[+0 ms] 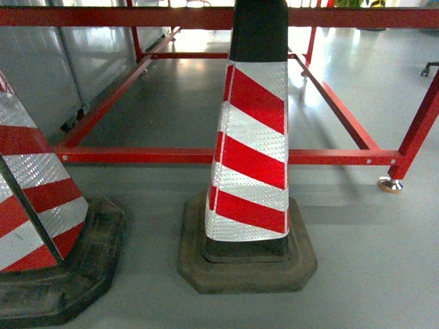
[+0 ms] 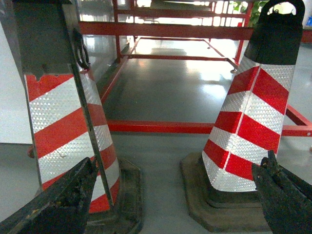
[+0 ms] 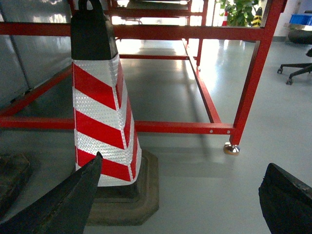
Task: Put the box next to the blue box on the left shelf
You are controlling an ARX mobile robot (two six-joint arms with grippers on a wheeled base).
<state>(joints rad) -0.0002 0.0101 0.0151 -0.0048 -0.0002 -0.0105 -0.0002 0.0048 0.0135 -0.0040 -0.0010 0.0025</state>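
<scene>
both arms low with fingers spread wide and empty, left gripper [image 2: 170,195], right gripper [image 3: 180,195], facing traffic cones [image 1: 252,137] and red frame [image 1: 206,156]; box and shelf unseen, likely still approaching

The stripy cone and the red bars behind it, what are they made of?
The cone looks like plastic wrapped in shiny, glittery reflective red and white bands, with a black top. Its base looks like dull, scuffed black rubber. The red frame seems to be painted metal tubing: glossy, straight, with small bolts showing.
</scene>
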